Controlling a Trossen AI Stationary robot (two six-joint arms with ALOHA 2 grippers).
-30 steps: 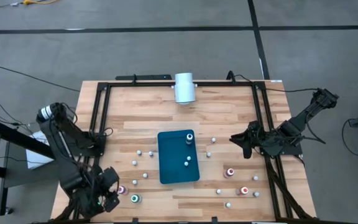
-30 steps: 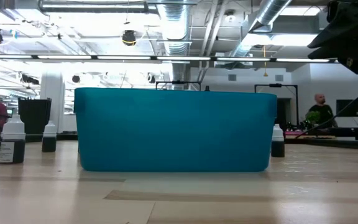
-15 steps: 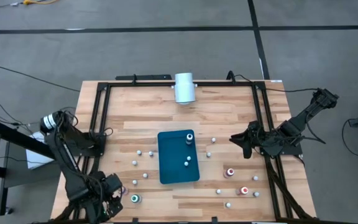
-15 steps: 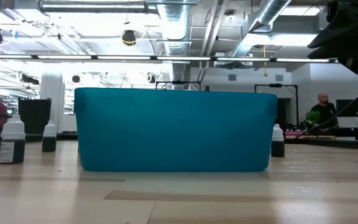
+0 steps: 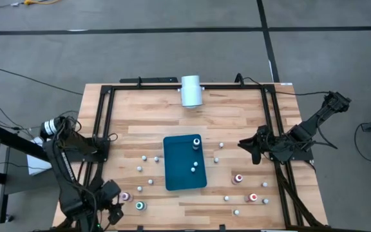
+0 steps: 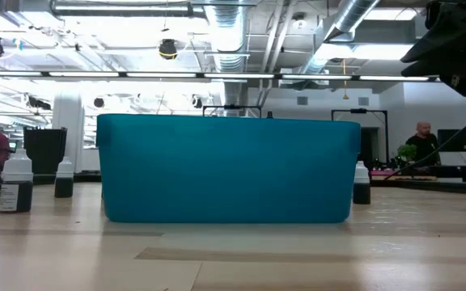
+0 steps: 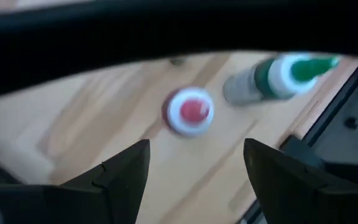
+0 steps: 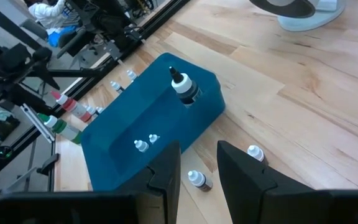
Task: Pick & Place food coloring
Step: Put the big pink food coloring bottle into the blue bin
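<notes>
Food coloring bottles stand scattered upright on the wooden table around a teal tray [image 5: 176, 164], with three more inside it, one of them dark with a white cap [image 8: 184, 87]. My left gripper [image 5: 113, 207] hangs open, pointing steeply down, over the near left corner. A red-capped bottle [image 7: 190, 111] shows just beyond its fingertips, and a green-capped bottle [image 7: 278, 74] stands farther off. They stand side by side [image 5: 125, 196] [image 5: 140, 205]. My right gripper [image 8: 199, 163] waits at the right edge [image 5: 253, 151], its fingers a narrow gap apart with nothing between them.
A white cylinder [image 5: 191, 90] stands at the far edge. Black frame rails [image 5: 102, 129] border the table. More red-capped bottles [image 5: 238, 178] [image 5: 253, 198] and small white-capped ones [image 5: 144, 157] [image 5: 221, 145] dot both sides of the tray. In the low view the tray's wall [image 6: 229, 170] fills the middle.
My left gripper has moved toward the table's near left corner, sunk a little and tipped more steeply down. It stays open. The red-capped bottle it stood over now shows beside it in the high view.
</notes>
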